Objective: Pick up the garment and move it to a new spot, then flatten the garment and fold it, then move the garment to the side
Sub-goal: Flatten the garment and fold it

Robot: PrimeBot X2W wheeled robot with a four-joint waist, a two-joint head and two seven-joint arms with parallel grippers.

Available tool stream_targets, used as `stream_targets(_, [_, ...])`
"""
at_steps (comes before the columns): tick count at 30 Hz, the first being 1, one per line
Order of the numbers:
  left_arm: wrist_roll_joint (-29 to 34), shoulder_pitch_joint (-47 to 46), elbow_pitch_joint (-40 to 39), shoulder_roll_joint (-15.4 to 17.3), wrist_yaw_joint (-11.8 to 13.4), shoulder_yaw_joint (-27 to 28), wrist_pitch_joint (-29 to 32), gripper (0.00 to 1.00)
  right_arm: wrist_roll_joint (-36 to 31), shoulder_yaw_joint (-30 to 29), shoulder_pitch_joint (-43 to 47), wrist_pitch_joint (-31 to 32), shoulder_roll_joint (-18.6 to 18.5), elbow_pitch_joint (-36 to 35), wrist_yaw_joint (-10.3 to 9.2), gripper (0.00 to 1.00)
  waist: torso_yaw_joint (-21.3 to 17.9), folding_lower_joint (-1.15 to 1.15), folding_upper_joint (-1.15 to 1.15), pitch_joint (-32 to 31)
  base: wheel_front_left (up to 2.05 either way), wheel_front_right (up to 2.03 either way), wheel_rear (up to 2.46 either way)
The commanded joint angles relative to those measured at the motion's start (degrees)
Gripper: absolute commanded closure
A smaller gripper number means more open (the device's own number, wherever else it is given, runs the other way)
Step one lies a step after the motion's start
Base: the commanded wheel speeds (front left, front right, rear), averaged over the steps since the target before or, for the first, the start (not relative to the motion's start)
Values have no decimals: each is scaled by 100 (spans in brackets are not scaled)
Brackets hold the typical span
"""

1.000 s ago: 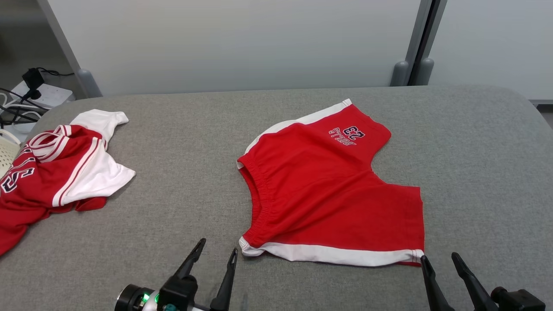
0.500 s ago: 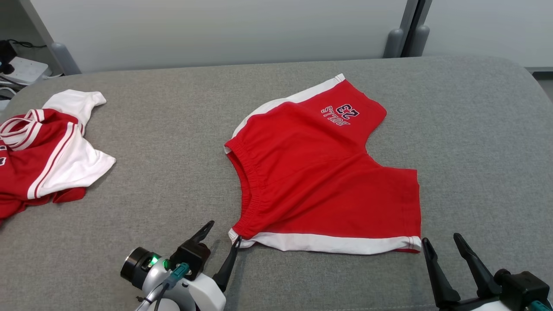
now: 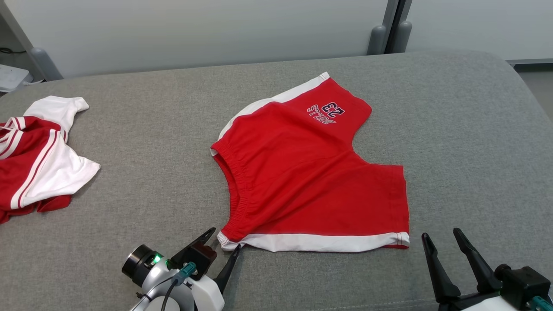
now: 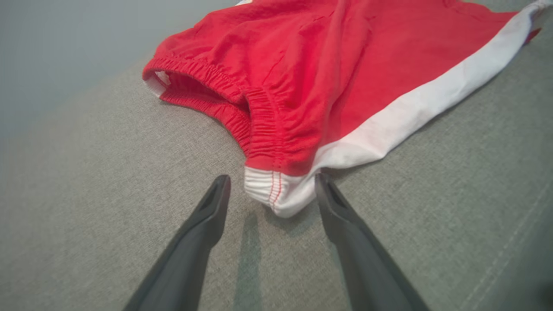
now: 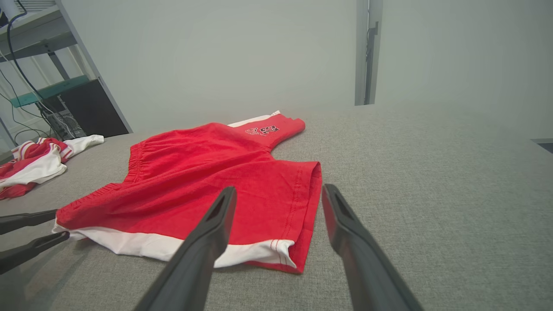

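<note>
Head view: left claw (image 3: 224, 238), released, straddles the red shorts (image 3: 311, 172) corner; right claw (image 3: 440, 233) released nearby.

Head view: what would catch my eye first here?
The bright red shorts with white side stripes, spread flat on the grey padded surface. Next, two open dark-fingered grippers at their near edge: the left gripper at the waistband corner, the right gripper just short of the leg hem. A crumpled red-and-white jersey lies far left.

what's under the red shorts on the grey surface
The red shorts lie spread on the grey surface, which shows all around their edges. Anything directly beneath is covered by the cloth. The waistband gapes a little, showing just red inner fabric.
</note>
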Motion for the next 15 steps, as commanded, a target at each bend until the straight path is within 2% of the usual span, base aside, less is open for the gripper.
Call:
stream_targets(1, [-31,-276,-75,97,-10,164,-34,0,48,109,-143,-77,-128,-145,-14,0,-7,0,0,-4,0,0,0])
stream_targets(2, [-42,-286,-55,95,-11,155,-34,0,50,110,-142,-77,-133,-146,-14,0,-13,0,0,-3,0,0,0])
stream_targets(5, [-123,-331,-10,78,-18,117,-34,60,56,108,-147,-77,-146,-140,-14,0,-22,0,0,29,0,0,0])
stream_targets(6, [-149,-339,6,77,-21,107,-34,86,60,114,-149,-77,-149,-128,-14,0,-19,0,0,42,0,0,0])
stream_targets(7, [-169,-346,33,80,-23,89,-34,100,66,123,-153,-77,-151,-109,-14,0,-15,0,0,52,0,0,0])
stream_targets(11, [-261,-382,31,99,-32,37,-34,100,155,257,-229,-77,-157,62,-14,0,6,0,0,92,0,0,0])
stream_targets(15, [-367,-380,-70,113,-35,54,-34,100,346,445,-413,-77,-179,527,-14,0,33,0,0,124,0,0,0])
